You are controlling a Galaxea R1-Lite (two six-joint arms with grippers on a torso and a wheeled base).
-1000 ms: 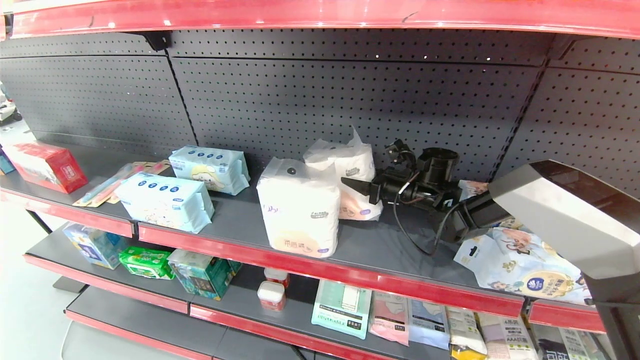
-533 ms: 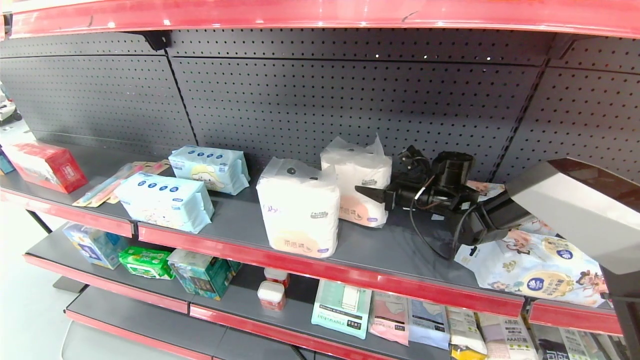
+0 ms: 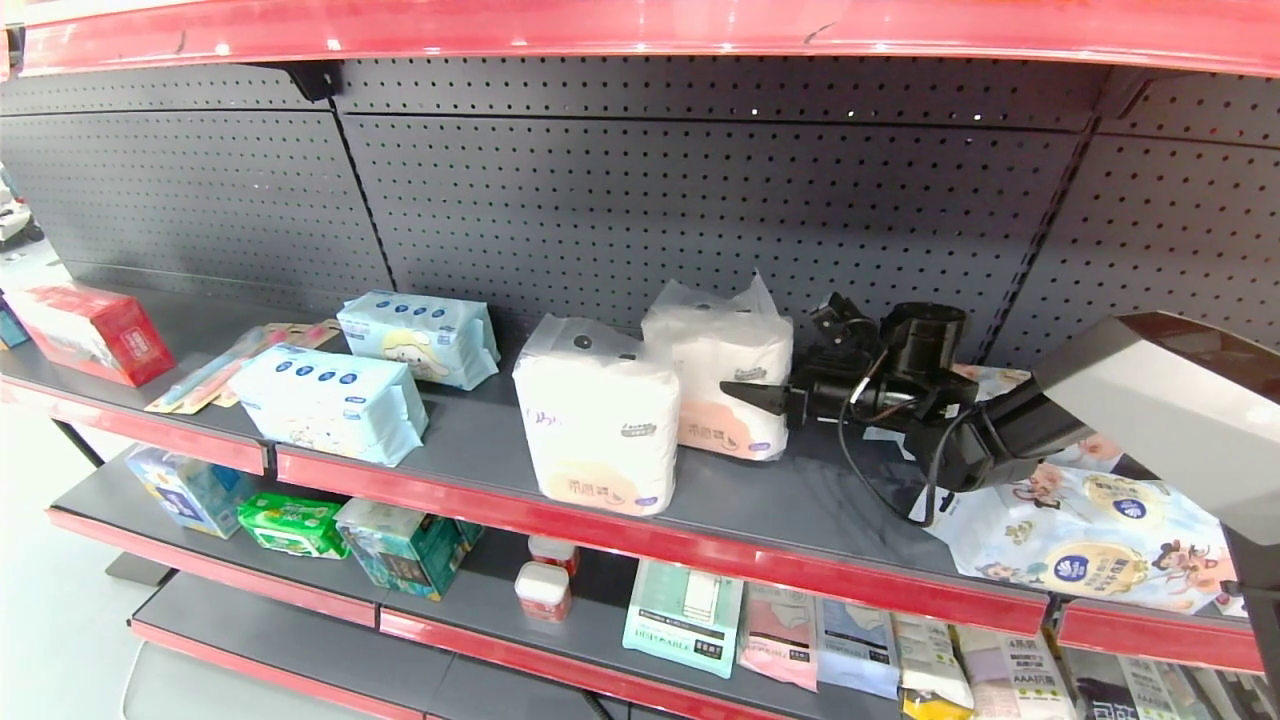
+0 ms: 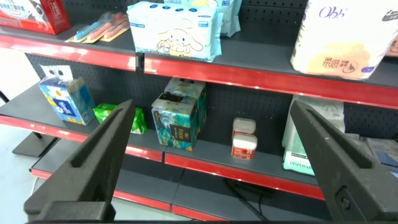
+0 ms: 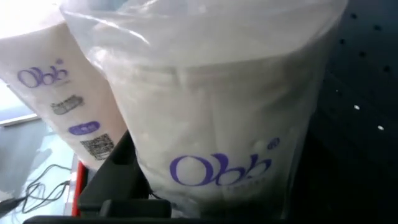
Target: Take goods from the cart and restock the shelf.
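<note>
Nearest, the left gripper [image 4: 211,155] hung before the lower tier, its jaws spread wide with nothing between them. On that tier two small white-capped jars [image 3: 543,590] stood one behind the other. On the shelf [image 3: 780,500] above sat two light-blue wipe packs [image 3: 330,403], one red box [image 3: 90,330] and two white tissue packs. The front tissue pack [image 3: 598,415] stood upright at the edge. Just behind it the rear tissue pack [image 3: 715,350] stood upright on the board, grasped by the right gripper [image 3: 750,385]: one finger lay across its near face, the other hidden behind. Farthest was the pegboard [image 3: 650,200].
</note>
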